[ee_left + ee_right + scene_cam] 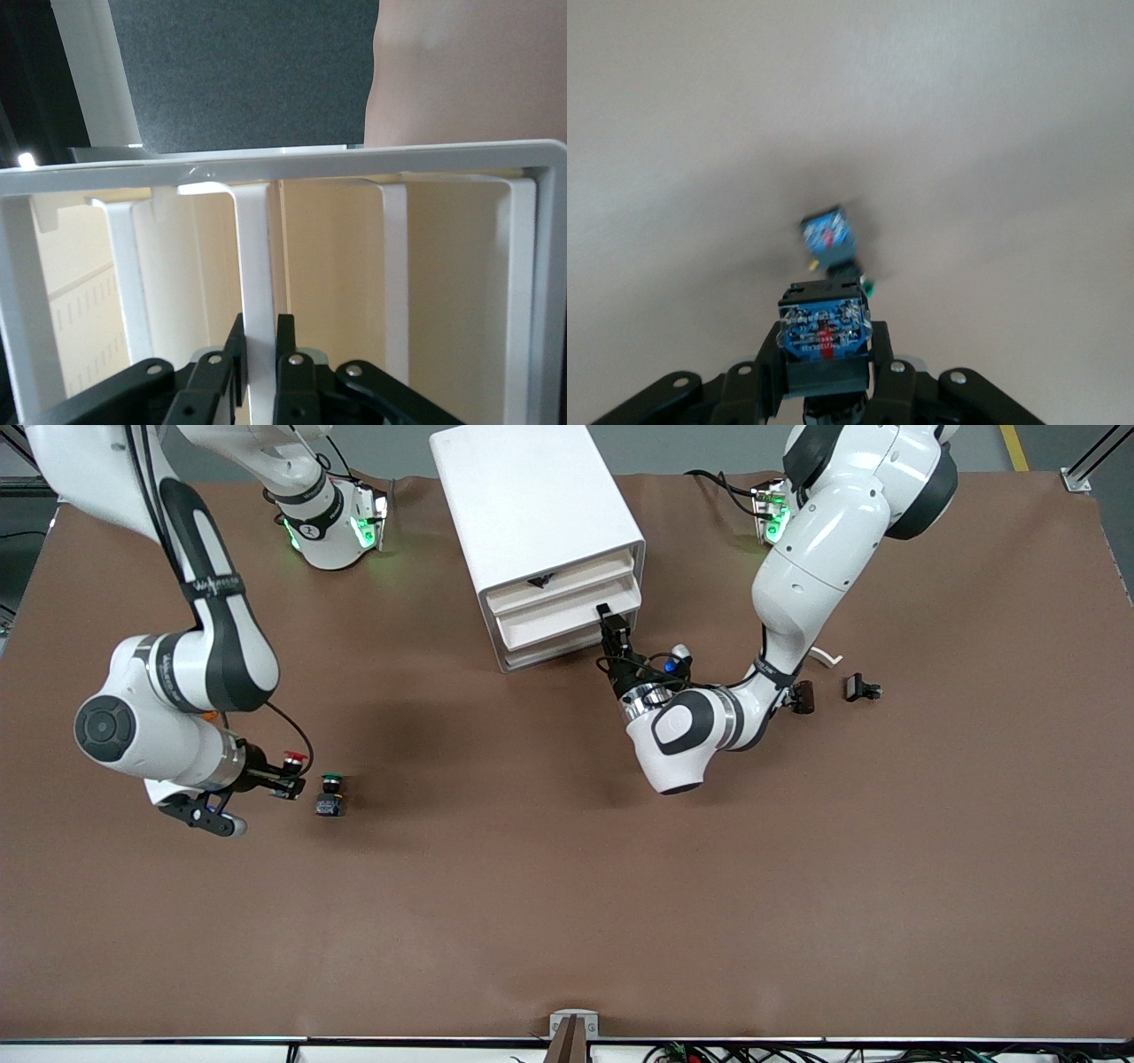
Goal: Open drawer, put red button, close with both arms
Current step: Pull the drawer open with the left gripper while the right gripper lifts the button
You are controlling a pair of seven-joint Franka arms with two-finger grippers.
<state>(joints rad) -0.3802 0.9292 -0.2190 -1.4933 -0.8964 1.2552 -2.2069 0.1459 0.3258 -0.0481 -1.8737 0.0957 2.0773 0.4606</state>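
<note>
Red button (291, 759) — sideways in right hand (285, 772); cap drawer-ward

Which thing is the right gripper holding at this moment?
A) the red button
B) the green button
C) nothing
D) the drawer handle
A: the right gripper is shut on the red button, its body clamped between the jaws in the right wrist view, while the green button lies on the table beside it.

Worktop (567, 921): brown matte covering, wrinkled at edge by robot bases. Floor (691, 447): grey, w/ yellow line (1014, 447) at corner. Metal bracket (573, 1027) at worktop edge nearest front cam. Cables (797, 1052) below that edge. Lighting even, soft shadows.
</note>
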